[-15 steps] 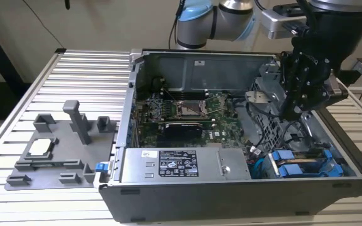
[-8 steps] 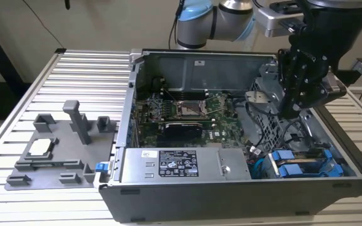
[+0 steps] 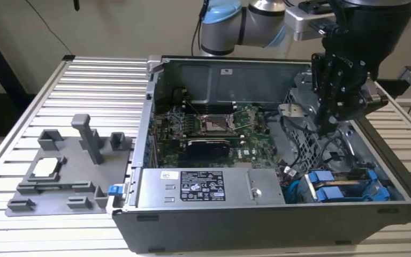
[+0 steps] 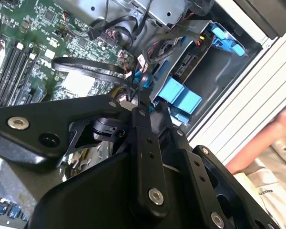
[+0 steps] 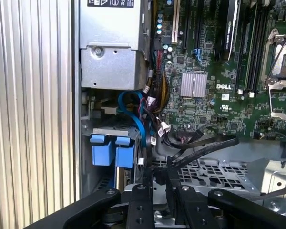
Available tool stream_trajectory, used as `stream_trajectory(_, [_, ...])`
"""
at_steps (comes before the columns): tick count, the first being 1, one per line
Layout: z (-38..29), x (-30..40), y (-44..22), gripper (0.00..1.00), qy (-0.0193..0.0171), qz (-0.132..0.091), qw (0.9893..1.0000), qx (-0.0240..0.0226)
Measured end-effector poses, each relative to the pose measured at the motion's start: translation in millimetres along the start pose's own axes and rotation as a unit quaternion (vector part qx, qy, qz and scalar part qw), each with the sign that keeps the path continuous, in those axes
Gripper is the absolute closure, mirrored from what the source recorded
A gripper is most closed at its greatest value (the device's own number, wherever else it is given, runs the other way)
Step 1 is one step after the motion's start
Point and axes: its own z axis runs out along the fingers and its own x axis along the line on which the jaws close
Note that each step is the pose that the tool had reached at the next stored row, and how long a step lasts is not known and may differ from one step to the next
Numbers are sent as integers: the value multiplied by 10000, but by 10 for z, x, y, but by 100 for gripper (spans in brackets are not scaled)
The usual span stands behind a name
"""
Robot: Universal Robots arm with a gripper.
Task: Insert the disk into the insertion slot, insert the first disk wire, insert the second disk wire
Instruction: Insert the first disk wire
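Exterior view: an open computer case (image 3: 263, 227) lies on a ribbed metal table (image 3: 98, 80), toward the edge at the exterior view's right. The black tool (image 3: 325, 127) hangs inside the case over loose black cables (image 5: 205, 143); I cannot tell whether it is open or closed. The disk (image 3: 330, 188), its blue carrier showing, sits in the insertion slot (image 4: 217, 76) nearest the table's front edge, beside the grey power supply box (image 3: 198, 187).
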Motion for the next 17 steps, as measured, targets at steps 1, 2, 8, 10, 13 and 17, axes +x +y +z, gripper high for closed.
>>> stream_trajectory(1, [0, -3, 4, 73, 0, 0, 10000, 5])
stream_trajectory(2, [2, -6, 7, 73, -2, 0, 10000, 11])
stream_trajectory(8, [2, -7, 10, 73, 2, -1, 10000, 15])
stream_trajectory(10, [8, -8, 10, 73, 1, 0, 10000, 17])
stream_trajectory(13, [19, -9, 12, 73, -2, 1, 10000, 29])
stream_trajectory(17, [49, -11, 15, 73, -7, -1, 10000, 57])
